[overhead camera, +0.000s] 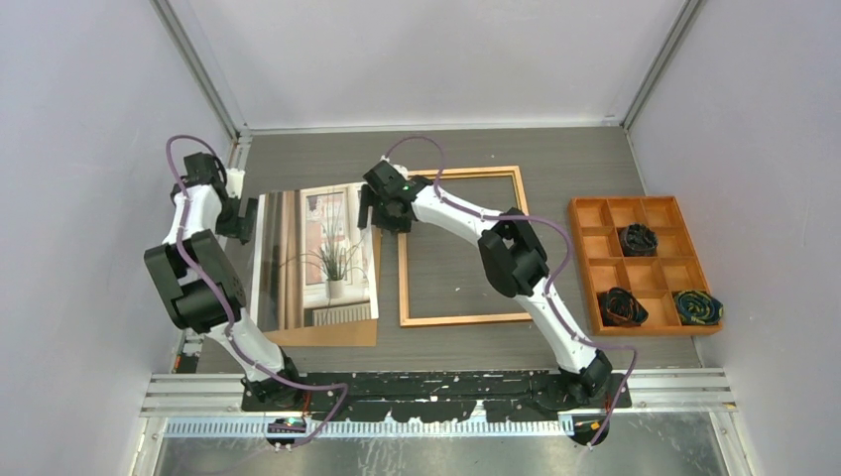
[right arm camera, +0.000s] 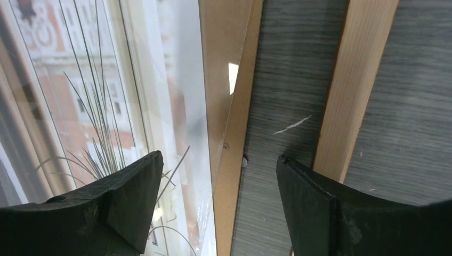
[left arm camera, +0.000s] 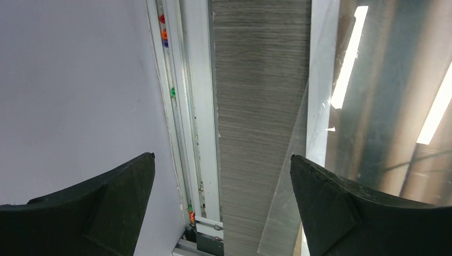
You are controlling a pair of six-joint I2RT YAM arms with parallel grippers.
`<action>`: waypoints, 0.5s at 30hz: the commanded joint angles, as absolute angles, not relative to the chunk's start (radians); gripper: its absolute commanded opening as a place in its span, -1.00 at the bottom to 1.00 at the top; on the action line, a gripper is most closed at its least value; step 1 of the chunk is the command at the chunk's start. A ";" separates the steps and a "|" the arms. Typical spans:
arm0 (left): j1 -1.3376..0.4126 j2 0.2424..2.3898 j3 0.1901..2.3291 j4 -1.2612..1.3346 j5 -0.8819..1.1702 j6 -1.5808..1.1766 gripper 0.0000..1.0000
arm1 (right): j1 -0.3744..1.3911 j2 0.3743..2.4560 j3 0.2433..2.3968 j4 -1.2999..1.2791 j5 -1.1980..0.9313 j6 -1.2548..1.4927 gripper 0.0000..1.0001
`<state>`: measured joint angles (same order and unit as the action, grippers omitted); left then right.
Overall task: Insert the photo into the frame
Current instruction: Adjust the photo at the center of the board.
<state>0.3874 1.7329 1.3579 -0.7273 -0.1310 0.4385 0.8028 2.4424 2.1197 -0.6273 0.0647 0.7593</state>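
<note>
The photo of a grassy potted plant lies face up on a brown backing board, left of centre. A clear pane lies over it and reflects light. To its right, the frame, an empty orange-brown wooden border, lies flat on the table. My left gripper is open at the pane's left edge, with table, rail and a corner of the pane between its fingers. My right gripper is open over the photo's upper right edge. In the right wrist view it straddles the board's edge, between the photo and the frame's left rail.
An orange compartment tray at the right holds three dark bundles. Grey walls close in on the left, right and back. A metal rail runs along the table's left edge, close to the left gripper.
</note>
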 commanded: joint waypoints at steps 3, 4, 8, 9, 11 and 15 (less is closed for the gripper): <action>0.385 1.804 1.376 -0.612 -0.218 0.403 0.95 | 0.783 2.452 2.158 -0.581 0.056 0.814 0.64; 0.385 1.815 1.382 -0.608 -0.224 0.393 0.94 | 0.777 2.453 2.147 -0.577 0.060 0.821 0.64; 0.383 1.849 1.393 -0.594 -0.214 0.365 0.94 | 0.750 2.446 2.103 -0.553 0.067 0.844 0.64; 0.379 1.858 1.392 -0.591 -0.208 0.363 0.94 | 0.741 2.447 2.095 -0.551 0.068 0.849 0.64; 0.365 1.878 1.394 -0.588 -0.217 0.361 0.94 | 0.732 2.447 2.089 -0.548 0.064 0.859 0.63; 0.332 1.912 1.393 -0.576 -0.234 0.356 0.94 | 0.728 2.458 2.096 -0.549 0.061 0.870 0.59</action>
<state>0.3656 1.8885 1.3598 -0.6159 -0.2153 0.3744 0.7414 2.4519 2.1063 -0.5453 0.0463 0.8463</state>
